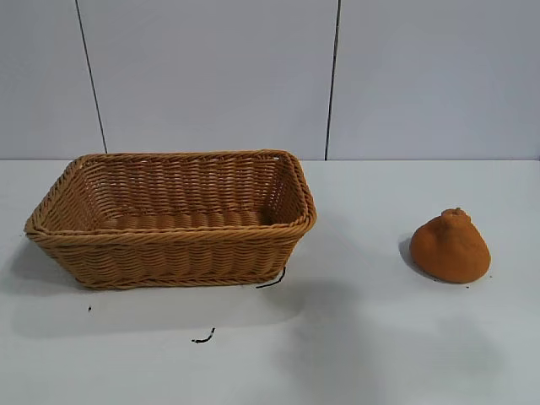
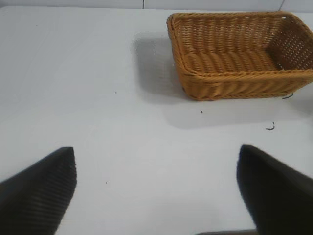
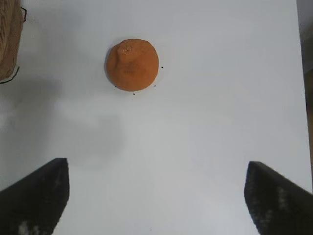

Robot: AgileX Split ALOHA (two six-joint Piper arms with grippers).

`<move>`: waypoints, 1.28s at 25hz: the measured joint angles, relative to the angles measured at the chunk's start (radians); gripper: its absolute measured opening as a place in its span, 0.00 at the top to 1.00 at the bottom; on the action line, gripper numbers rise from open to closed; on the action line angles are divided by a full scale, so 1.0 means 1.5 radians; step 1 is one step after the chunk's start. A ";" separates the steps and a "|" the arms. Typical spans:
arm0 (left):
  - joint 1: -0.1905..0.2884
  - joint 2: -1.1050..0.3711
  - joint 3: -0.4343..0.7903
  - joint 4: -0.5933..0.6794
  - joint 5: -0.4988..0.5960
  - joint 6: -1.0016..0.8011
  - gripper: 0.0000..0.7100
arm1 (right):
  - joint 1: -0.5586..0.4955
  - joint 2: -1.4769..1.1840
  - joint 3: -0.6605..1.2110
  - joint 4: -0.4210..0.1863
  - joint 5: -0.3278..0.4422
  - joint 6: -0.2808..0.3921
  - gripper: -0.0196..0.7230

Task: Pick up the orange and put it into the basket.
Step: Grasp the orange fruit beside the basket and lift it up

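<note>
The orange (image 1: 450,246) sits on the white table at the right, knobby top up; it also shows in the right wrist view (image 3: 132,64). The tan woven basket (image 1: 173,215) stands at the left, empty, and shows in the left wrist view (image 2: 239,54). Neither arm appears in the exterior view. My right gripper (image 3: 156,166) is open and empty above the table, some way short of the orange. My left gripper (image 2: 156,154) is open and empty over bare table, well away from the basket.
The white table (image 1: 354,337) has small black marks (image 1: 202,337) in front of the basket. A grey panelled wall stands behind. A corner of the basket shows at the edge of the right wrist view (image 3: 9,44). The table's edge shows in the right wrist view (image 3: 299,73).
</note>
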 joint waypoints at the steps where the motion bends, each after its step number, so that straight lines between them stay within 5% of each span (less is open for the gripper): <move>1: 0.000 0.000 0.000 0.000 0.000 0.000 0.10 | 0.000 0.033 -0.023 0.004 0.000 0.000 0.04; 10: 0.000 0.000 0.000 0.000 0.000 0.000 0.10 | 0.023 0.233 -0.117 0.053 -0.017 -0.009 0.04; 30: 0.000 0.000 0.000 0.000 -0.001 0.000 0.10 | 0.038 0.490 -0.120 0.060 -0.115 0.000 0.04; 32: 0.000 0.000 0.000 0.000 -0.001 0.000 0.10 | 0.038 0.493 -0.121 0.061 -0.116 0.000 0.10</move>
